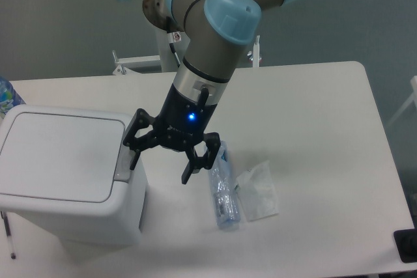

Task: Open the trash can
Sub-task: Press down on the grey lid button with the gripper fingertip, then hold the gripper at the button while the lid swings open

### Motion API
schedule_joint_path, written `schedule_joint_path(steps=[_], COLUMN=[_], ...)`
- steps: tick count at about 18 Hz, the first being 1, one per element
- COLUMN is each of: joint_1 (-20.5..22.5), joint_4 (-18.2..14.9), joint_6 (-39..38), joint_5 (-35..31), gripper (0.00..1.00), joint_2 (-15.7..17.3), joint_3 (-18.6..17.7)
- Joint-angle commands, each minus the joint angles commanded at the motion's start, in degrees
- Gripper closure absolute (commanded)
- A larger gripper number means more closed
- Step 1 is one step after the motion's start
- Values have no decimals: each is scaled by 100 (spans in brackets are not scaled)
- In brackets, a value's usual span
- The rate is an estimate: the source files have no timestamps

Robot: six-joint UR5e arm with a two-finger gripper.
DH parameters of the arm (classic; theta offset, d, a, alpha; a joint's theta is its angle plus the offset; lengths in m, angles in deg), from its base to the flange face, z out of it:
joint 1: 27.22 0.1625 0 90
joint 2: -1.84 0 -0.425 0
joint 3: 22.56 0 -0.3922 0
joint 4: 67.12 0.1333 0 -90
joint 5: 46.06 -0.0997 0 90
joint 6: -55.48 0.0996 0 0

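Note:
The trash can [65,174] is a big white boxy bin at the left of the table, its flat lid [58,154] lying shut. A grey latch tab [125,158] sits on the lid's right edge. My gripper [159,168] hangs open just right of the bin, fingers spread wide. Its left finger [135,154] is right at the grey tab; I cannot tell whether it touches. The right finger [189,168] points down at the table, holding nothing.
A clear plastic bottle [223,187] lies on the table just right of the gripper, with a crumpled clear wrapper [258,191] beside it. Another bottle's top [6,96] peeks in at the left edge. A dark object [405,245] sits at the table's bottom right corner.

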Motion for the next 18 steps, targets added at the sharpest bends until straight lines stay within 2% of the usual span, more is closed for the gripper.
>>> schedule_joint_path(steps=[18], joint_1=[-123], joint_4=[17], joint_6=[-9], joint_5=[-193], gripper=[0], joint_2=[-53], joint_3=[-9])
